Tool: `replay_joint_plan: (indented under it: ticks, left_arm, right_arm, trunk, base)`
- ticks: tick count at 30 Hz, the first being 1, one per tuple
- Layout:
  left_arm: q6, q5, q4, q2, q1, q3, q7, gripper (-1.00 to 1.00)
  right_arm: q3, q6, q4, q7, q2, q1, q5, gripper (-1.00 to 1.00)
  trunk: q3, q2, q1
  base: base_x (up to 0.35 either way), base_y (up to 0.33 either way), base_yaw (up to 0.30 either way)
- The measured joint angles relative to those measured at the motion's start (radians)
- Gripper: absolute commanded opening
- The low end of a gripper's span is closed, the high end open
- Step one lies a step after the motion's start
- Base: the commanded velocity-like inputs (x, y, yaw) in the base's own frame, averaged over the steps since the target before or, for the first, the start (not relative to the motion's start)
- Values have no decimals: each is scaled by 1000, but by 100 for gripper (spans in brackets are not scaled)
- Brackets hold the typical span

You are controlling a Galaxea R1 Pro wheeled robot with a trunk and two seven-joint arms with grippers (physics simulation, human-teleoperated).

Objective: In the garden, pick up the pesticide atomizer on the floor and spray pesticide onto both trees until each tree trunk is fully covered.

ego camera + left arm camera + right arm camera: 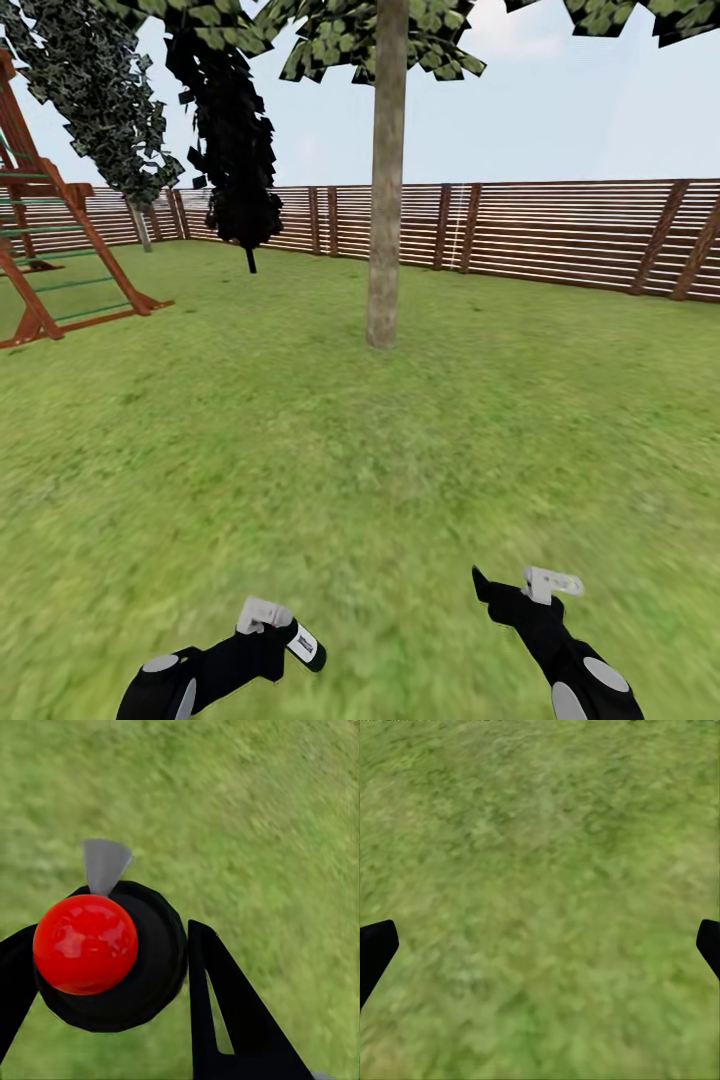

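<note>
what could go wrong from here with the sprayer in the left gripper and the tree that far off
1. The tree trunk stands well ahead across the grass; spraying from here would likely fall short.
2. The pesticide atomizer in the left gripper points sideways, so its aim may miss.
3. The right gripper hangs open, offering no backup.

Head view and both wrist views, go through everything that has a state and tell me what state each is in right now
pesticide atomizer: off the grass, held in the left gripper, jaws closed on its body.
right gripper: empty, jaws wide apart over grass.
tree trunk: upright, bark bare, no white specks visible.
lawn: nothing lying on it near the arms.
</note>
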Motion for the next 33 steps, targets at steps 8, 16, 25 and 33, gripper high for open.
replay_joint_plan:
  ticks: [8, 16, 25, 33]
  left_arm:
    - [0, 0, 0, 0, 0, 0, 0, -100]
    - [0, -1, 1, 0, 0, -1, 0, -100]
    - [0, -1, 1, 0, 0, -1, 0, -100]
    - [0, -1, 1, 0, 0, -1, 0, -100]
  right_arm:
    - [1, 0, 0, 0, 0, 0, 0, 100]
    - [0, 0, 0, 0, 0, 0, 1, 100]
    - [-1, 0, 0, 0, 0, 0, 0, 100]
    - [-1, 0, -1, 0, 0, 0, 0, 100]
  trunk:
    - [0, 0, 0]
    - [0, 0, 0]
    - [0, 0, 0]
    - [0, 0, 0]
  base:
    - [342, 0, 0]
    - [342, 0, 0]
    - [342, 0, 0]
    - [342, 0, 0]
